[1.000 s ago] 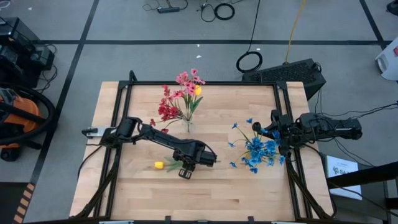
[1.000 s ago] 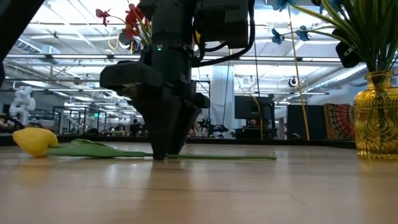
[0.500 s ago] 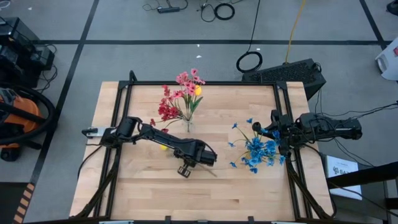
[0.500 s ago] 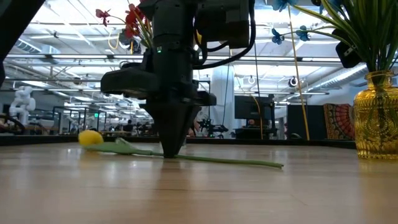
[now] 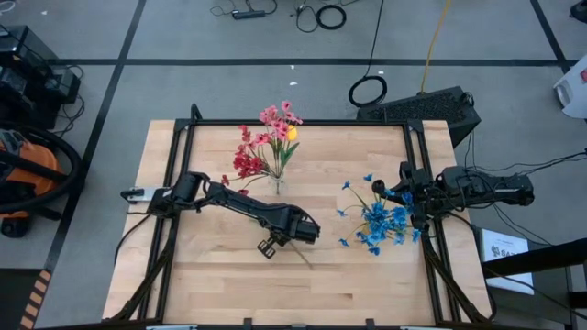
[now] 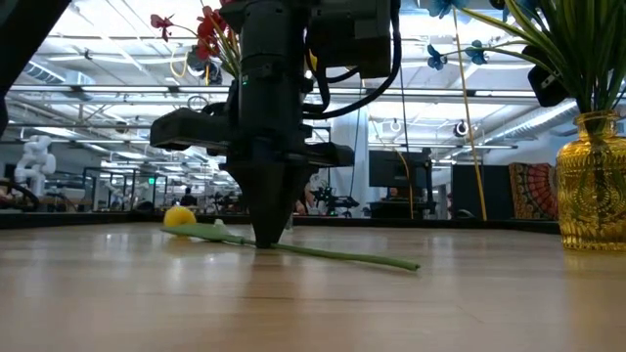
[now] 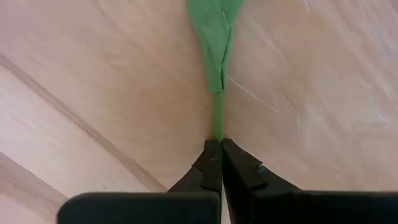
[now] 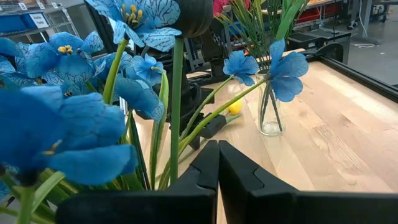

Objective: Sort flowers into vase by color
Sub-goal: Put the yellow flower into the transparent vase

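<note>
- The bench (image 5: 220, 275) carries both arms; the left arm reaches low across it toward the middle, wrist bent straight down.
- The left claw (image 6: 264, 240) stands tip-down on the wood, pinching the green stem of the yellow flower (image 6: 180, 218), which lies flat.
- The right claw (image 8: 217, 163), pressed together, waits at the right edge beside the blue flowers (image 5: 381, 223).

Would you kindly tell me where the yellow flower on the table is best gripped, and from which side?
Probably mid-stem, from straight above. The yellow flower lies flat, its thin stem offering a narrow pinch across its width. The left end effector is shut on it that way.
</note>
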Controlling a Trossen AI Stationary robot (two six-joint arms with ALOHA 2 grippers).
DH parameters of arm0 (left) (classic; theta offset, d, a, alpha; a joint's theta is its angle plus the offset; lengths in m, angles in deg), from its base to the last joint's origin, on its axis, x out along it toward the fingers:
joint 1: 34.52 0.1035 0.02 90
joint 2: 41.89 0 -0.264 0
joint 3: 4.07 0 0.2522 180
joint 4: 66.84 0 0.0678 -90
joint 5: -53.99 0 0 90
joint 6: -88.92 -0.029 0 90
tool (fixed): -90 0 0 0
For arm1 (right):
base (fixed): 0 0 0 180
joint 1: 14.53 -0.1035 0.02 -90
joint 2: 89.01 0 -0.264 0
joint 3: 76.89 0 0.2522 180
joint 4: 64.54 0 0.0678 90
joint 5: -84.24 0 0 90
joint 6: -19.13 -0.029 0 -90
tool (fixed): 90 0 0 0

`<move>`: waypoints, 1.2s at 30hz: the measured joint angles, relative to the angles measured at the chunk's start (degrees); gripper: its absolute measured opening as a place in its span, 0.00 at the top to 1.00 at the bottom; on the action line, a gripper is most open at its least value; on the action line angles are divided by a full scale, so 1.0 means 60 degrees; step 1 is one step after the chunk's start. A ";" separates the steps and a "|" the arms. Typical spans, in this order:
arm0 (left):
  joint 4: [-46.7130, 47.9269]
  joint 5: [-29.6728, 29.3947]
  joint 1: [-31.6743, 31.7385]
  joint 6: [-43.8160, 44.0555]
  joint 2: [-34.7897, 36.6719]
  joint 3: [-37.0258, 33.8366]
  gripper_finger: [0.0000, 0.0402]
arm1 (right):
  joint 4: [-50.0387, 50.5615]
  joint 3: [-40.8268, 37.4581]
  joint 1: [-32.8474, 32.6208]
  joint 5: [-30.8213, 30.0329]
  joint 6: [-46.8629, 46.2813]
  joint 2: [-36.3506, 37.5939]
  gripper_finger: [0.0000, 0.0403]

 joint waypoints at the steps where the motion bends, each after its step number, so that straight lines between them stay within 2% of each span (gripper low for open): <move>1: 0.0024 0.0046 -0.0024 -0.0215 -0.0002 -0.0002 0.99 | 0.0000 0.0000 0.0000 0.0000 0.0000 0.0000 1.00; 5: 0.0102 0.0033 -0.0163 -0.0928 -0.0005 -0.0002 0.99 | 0.0000 0.0000 -0.0002 0.0000 0.0000 0.0000 1.00; 7: 0.0112 -0.0095 -0.0235 -0.1734 -0.0005 -0.0005 0.99 | 0.0000 0.0000 0.0000 0.0004 0.0000 0.0000 1.00; 13: -0.0008 -0.0711 -0.0420 -0.5877 -0.0005 -0.0016 0.99 | 0.0000 0.0000 0.0000 0.0004 0.0000 0.0000 1.00; 17: -0.0258 -0.0808 -0.0475 -0.9319 -0.0005 -0.0029 0.99 | 0.0000 0.0000 -0.0003 0.0000 0.0000 0.0000 1.00; 19: -0.0373 -0.0810 -0.0512 -1.0369 -0.0005 -0.0031 0.99 | 0.0000 0.0000 -0.0002 0.0002 0.0000 0.0000 1.00; 24: -0.0313 -0.0828 -0.0677 -1.1712 -0.0005 -0.0031 0.99 | 0.0000 0.0000 0.0000 0.0004 0.0000 -0.0004 1.00; 33: 0.0133 -0.0408 -0.1045 -1.1679 -0.0005 -0.0020 0.99 | 0.0000 -0.0004 0.0000 0.0004 0.0000 -0.0004 1.00; 36: 0.0180 -0.0380 -0.1303 -1.2071 -0.0005 -0.0020 0.99 | 0.0000 -0.0004 -0.0001 0.0002 0.0000 -0.0004 1.00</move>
